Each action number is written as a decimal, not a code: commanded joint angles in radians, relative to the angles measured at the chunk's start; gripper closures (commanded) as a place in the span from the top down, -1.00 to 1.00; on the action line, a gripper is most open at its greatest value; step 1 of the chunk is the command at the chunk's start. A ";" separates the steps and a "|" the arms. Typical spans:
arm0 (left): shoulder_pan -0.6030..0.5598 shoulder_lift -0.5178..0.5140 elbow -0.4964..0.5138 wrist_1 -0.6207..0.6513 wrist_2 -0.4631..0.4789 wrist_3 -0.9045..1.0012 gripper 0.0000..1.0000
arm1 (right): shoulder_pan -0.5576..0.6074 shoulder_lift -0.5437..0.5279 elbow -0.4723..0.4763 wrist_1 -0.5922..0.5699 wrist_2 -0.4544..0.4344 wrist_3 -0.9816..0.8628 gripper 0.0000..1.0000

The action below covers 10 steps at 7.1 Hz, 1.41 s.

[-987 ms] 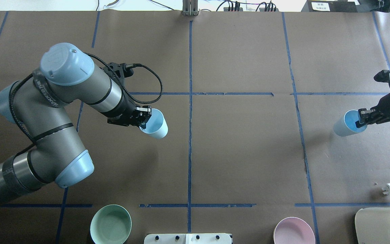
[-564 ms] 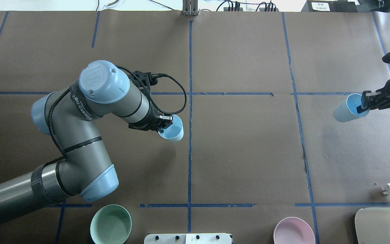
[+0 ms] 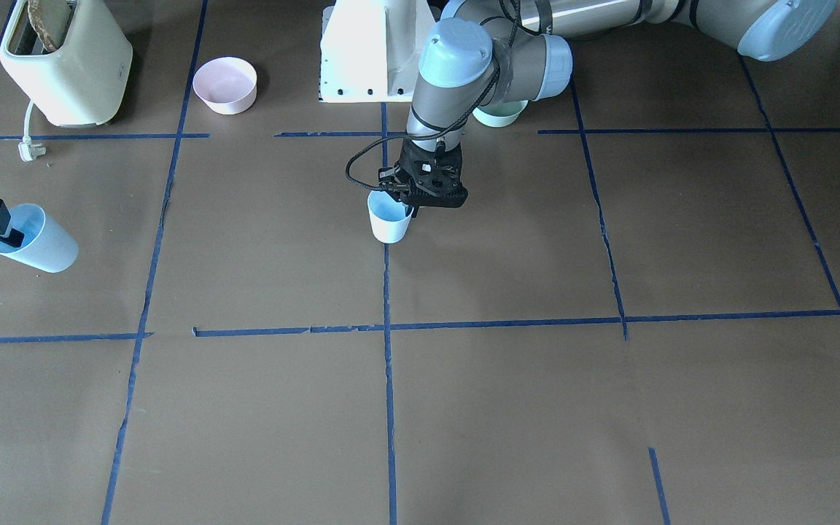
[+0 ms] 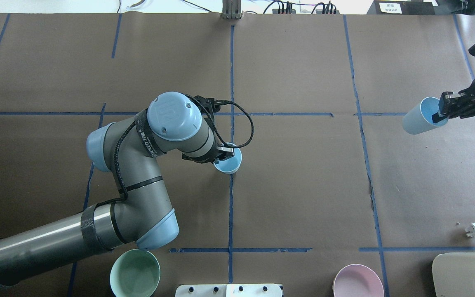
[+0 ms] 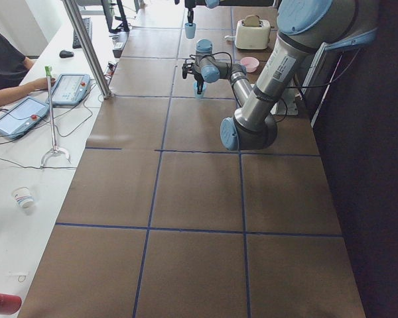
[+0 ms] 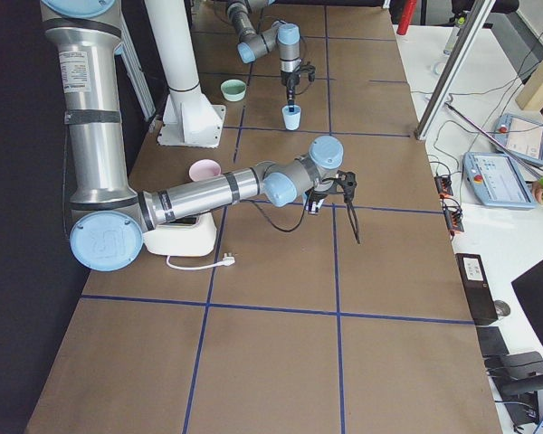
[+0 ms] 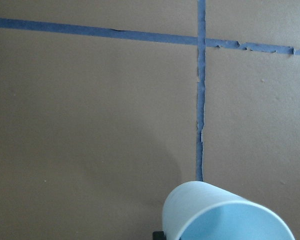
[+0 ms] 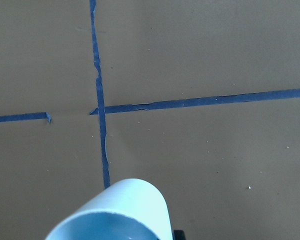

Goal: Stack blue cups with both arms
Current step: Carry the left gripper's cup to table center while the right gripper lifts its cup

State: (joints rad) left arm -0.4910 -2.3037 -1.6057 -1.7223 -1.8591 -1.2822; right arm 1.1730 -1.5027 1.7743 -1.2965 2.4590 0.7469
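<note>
My left gripper (image 4: 223, 153) is shut on the rim of one blue cup (image 4: 229, 164). It holds the cup upright on the centre tape line, at or just above the table. The cup also shows in the front view (image 3: 389, 221) and the left wrist view (image 7: 225, 215). My right gripper (image 4: 442, 115) is shut on the rim of the other blue cup (image 4: 418, 122), which is tilted on its side above the table at the far right. This cup also shows in the front view (image 3: 39, 243) and the right wrist view (image 8: 121, 211).
A mint-green bowl (image 4: 135, 273) and a pink bowl (image 4: 358, 281) stand at the near edge, either side of the white pedestal base (image 4: 229, 290). A cream toaster (image 4: 466, 272) with a loose plug (image 4: 474, 230) is at the near right corner.
My left arm swung right to the centre line and turned its cup upright. My right gripper carried its cup farther from the robot's side.
</note>
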 commanded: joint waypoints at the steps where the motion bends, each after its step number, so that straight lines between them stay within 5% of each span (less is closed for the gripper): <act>1: 0.002 -0.003 0.018 -0.002 0.000 0.004 -0.93 | 0.001 0.002 0.011 -0.007 0.001 0.000 -1.00; 2: 0.002 -0.003 0.015 -0.002 -0.003 0.003 -0.47 | 0.005 0.002 0.013 -0.007 0.001 0.000 -1.00; 3: 0.002 -0.003 0.012 -0.002 -0.005 0.003 0.94 | 0.010 0.002 0.013 -0.007 0.006 0.000 -1.00; 6: -0.011 0.000 -0.054 0.007 -0.017 -0.009 1.00 | 0.010 0.004 0.017 -0.006 0.011 0.000 -1.00; 10: -0.126 0.106 -0.254 0.188 -0.192 0.050 1.00 | -0.089 0.111 0.080 -0.006 -0.009 0.225 -1.00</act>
State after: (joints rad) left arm -0.5915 -2.2525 -1.7976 -1.5533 -2.0203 -1.2640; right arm 1.1432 -1.4492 1.8331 -1.3025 2.4621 0.8664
